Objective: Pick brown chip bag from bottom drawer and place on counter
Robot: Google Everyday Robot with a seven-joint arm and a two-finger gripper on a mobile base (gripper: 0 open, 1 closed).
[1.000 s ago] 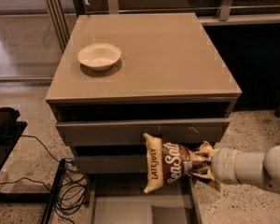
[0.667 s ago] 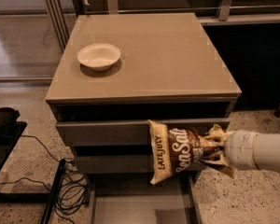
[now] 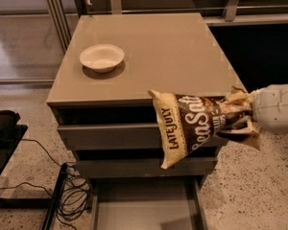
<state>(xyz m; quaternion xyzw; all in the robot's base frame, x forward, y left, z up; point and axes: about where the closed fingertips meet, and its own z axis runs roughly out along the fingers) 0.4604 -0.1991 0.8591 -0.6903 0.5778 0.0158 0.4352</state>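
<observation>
The brown chip bag (image 3: 194,126), dark brown and cream with "Sea Salt" and "LATE JULY" lettering, hangs in the air in front of the cabinet, level with the counter's front edge. My gripper (image 3: 240,114) comes in from the right and is shut on the bag's right end. The bottom drawer (image 3: 145,210) is pulled out below, a shallow grey tray with nothing showing inside. The counter (image 3: 173,51) is the glossy taupe top of the cabinet, just behind and above the bag.
A white bowl (image 3: 102,57) sits on the counter's left side. Two closed drawer fronts (image 3: 110,135) lie above the open one. Black cables (image 3: 72,190) and a dark object (image 3: 2,128) lie on the floor at left. Railing posts stand behind.
My gripper has lifted the chip bag from in front of the middle drawers up to the counter's front edge, moving slightly right.
</observation>
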